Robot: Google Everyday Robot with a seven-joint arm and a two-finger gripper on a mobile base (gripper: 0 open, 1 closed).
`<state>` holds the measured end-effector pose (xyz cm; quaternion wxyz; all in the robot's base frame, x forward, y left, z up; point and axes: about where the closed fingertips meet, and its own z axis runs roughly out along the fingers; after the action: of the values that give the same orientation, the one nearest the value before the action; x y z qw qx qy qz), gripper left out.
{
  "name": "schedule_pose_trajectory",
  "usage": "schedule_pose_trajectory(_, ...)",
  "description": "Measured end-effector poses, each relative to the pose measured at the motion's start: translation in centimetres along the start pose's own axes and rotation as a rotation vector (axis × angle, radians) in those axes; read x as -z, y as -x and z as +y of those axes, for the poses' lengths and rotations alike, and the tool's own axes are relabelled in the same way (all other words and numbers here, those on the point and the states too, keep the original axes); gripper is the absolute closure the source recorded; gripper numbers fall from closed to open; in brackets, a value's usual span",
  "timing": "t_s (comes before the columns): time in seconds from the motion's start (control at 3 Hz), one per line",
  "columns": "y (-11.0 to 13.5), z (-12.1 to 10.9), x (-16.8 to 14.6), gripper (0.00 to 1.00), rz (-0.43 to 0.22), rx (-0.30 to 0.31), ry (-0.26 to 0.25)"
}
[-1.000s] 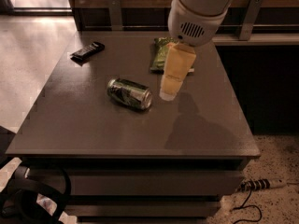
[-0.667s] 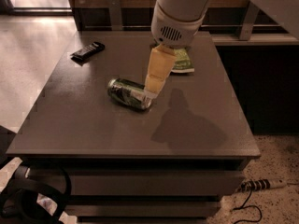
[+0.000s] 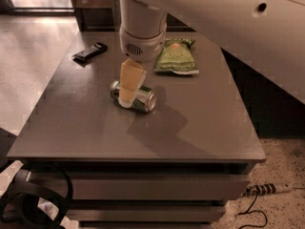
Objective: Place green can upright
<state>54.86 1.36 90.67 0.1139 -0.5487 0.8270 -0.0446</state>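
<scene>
While the green can [image 3: 143, 100] lies on its side near the middle of the desk [image 3: 200, 128], the gripper [image 3: 126, 98] hangs straight down over its left half, apparently lined up for a grasp; whether it is clamped on, I cannot tell.

One green can [image 3: 143, 101], one green snack bag [image 3: 175, 57], one black bar [image 3: 89, 52], one gripper [image 3: 126, 98] over the counter [image 3: 205, 123], nearer its left edge

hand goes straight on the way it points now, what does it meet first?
Most likely the green can, lying on its side on the table right under the hand; whether they touch yet is unclear.
</scene>
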Motion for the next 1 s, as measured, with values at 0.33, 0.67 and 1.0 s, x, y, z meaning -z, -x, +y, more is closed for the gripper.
schedule_pose_trajectory(0.33, 1.5, 1.1, -3.0, 0.0, 0.075, 0.001, 0.021)
schedule_pose_trajectory(0.67, 2.1, 1.5, -5.1, 0.0, 0.104, -0.003, 0.045)
schedule_pose_trajectory(1.0, 2.3, 1.4, -6.4, 0.17, 0.107, -0.022, 0.064)
